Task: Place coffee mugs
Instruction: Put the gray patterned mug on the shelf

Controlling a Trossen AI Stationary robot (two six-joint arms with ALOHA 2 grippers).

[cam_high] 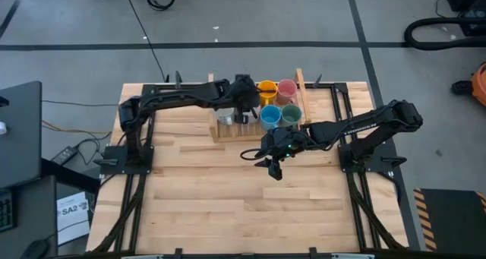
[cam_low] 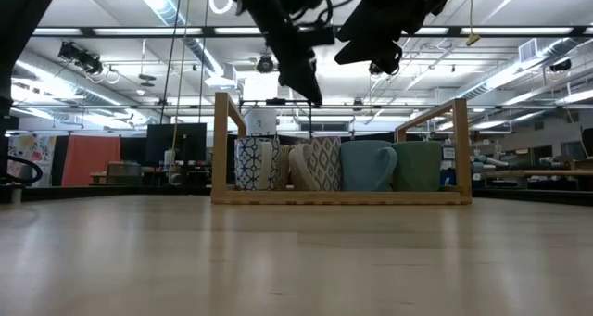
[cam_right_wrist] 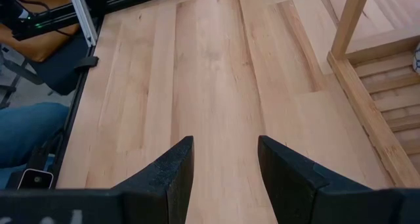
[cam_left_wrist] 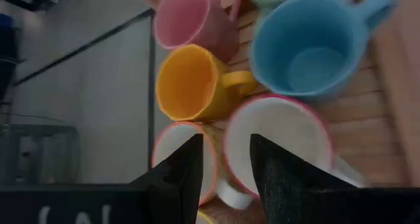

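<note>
A wooden tray (cam_high: 220, 134) at the table's far side holds the mugs. In the high view the orange mug (cam_high: 266, 90) and pink mug (cam_high: 287, 88) stand in the far row, the blue mug (cam_high: 270, 116) and green mug (cam_high: 291, 115) in front, and white mugs (cam_high: 225, 116) to their left. My left gripper (cam_left_wrist: 226, 161) is open above two white, pink-rimmed mugs (cam_left_wrist: 279, 135) (cam_left_wrist: 174, 152), clear of them in the low view (cam_low: 309, 89). My right gripper (cam_right_wrist: 226, 165) is open over bare table (cam_high: 273, 168) in front of the tray.
The tray has upright wooden posts (cam_low: 222, 145) (cam_low: 460, 145) and a low rail (cam_low: 343, 197) along its near side. Patterned mugs (cam_low: 252, 163) (cam_low: 320, 163) stand beside the blue mug (cam_low: 368, 165) and the green mug (cam_low: 417, 165). Bare tabletop (cam_high: 228, 198) stretches toward the near edge.
</note>
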